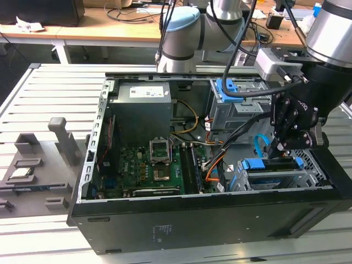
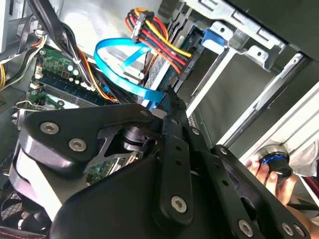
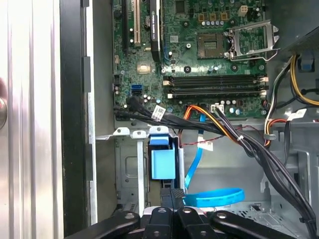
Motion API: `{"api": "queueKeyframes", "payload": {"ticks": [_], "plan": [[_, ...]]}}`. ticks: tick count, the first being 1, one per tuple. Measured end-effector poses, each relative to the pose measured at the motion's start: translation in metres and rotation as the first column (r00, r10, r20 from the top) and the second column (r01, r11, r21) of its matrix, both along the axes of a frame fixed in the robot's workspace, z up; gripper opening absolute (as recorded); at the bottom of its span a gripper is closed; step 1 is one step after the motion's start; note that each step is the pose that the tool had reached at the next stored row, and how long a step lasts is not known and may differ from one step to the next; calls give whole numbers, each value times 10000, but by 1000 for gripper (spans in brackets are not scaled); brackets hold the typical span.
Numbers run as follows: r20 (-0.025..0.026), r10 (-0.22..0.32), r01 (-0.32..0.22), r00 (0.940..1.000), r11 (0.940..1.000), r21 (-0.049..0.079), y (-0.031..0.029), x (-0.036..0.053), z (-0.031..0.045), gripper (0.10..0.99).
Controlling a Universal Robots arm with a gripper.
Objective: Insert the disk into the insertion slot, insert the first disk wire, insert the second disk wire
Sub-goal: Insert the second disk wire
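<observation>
Blue-framed disk [image 1: 269,165] seated in insertion slot [image 1: 275,179], at 4 o'clock of open case [image 1: 165,220] in exterior view; label hidden under my gripper [image 1: 281,147]. My fingers pressed together, tips near light-blue second disk wire [image 2: 122,69]; whether they pinch its plug, cannot tell, contact point hidden by my own linkage. Orange-and-red wire bundle [image 2: 157,40] at 12 o'clock of fingers in second wrist view. Motherboard [image 3: 199,55] partly cut off.
</observation>
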State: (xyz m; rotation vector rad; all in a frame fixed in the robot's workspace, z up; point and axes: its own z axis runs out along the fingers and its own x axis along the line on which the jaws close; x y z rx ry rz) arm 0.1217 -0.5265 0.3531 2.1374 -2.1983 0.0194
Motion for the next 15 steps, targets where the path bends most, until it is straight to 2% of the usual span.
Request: {"api": "queueKeyframes", "payload": {"ticks": [6, 15], "plan": [[0, -103, 103, 9999, 9999, 1, -60, 54, -36, 106], [0, -207, 207, 9998, 9998, -4, -45, 60, -62, 106]]}}
